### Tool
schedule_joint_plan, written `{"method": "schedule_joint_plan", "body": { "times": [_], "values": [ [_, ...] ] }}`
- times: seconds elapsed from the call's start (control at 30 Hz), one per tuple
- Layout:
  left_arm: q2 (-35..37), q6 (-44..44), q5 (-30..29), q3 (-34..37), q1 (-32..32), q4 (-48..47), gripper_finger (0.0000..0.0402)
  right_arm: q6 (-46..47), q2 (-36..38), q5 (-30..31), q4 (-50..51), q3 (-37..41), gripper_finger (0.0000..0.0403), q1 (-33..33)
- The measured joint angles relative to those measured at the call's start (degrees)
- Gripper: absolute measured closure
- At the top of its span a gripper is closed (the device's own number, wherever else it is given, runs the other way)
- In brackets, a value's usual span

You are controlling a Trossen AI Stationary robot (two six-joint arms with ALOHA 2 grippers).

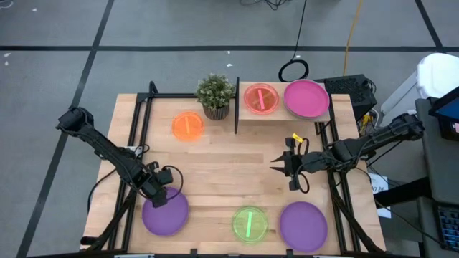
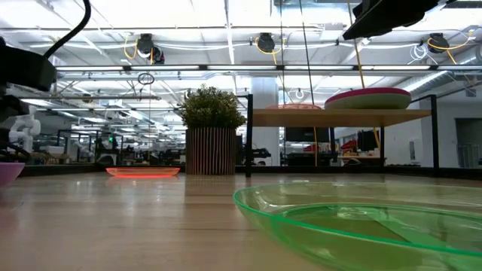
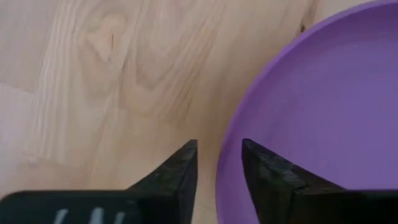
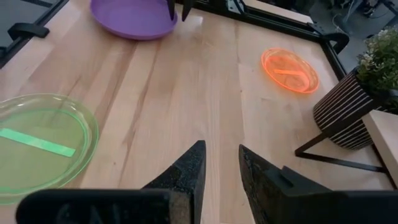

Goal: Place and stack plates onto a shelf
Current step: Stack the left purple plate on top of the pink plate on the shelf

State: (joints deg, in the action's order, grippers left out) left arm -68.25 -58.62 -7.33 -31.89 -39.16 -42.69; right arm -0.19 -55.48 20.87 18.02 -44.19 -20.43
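Observation:
A purple plate [image 1: 166, 215] lies flat on the table near its front left corner. My left gripper [image 3: 219, 144] points down at its far rim, open, one finger over the plate's inside and one over bare wood. My right gripper [image 4: 221, 148] hovers open and empty above the table's right middle [image 1: 276, 168]. On the shelf [image 1: 280, 116] at the far right rest a pink-red plate [image 1: 259, 98] and a magenta plate [image 1: 307, 98]. An orange plate [image 1: 188, 126], a lime green plate [image 1: 249, 223] and a second purple plate [image 1: 303, 226] lie flat on the table.
A potted plant [image 1: 215, 94] stands just left of the shelf's black upright edge [image 1: 237, 106]. Black frame rails [image 1: 140, 122] run along the table's left and right sides. Bare wood lies in the table's middle [image 1: 229, 168].

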Motion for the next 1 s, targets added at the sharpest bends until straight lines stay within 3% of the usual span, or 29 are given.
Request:
{"method": "schedule_joint_plan", "body": {
  "times": [0.13,0.27,0.4,0.63,1.0],
  "values": [
    [0.0,0.48,-0.04,1.2,-0.52,3.72,0.0231,0.75,0.0,-0.01,0.17,0.07,0.0321,0.01],
    [0.0,1.19,-0.02,2.62,-0.76,7.4,0.0228,1.05,0.0,-0.01,0.17,0.07,0.0321,-0.16],
    [-0.02,2.25,-0.47,3.94,-0.74,9.62,0.0269,0.06,0.0,0.02,0.15,0.07,0.0321,-1.1],
    [0.06,2.23,-3.39,3.94,-0.26,12.07,0.0386,-2.64,0.0,0.02,-2.56,0.09,0.0321,-2.18],
    [0.04,3.37,-13.64,0.14,2.81,11.43,0.0391,-12.8,-1.64,-0.14,-11.56,0.09,0.0321,-2.18]
  ]
}}
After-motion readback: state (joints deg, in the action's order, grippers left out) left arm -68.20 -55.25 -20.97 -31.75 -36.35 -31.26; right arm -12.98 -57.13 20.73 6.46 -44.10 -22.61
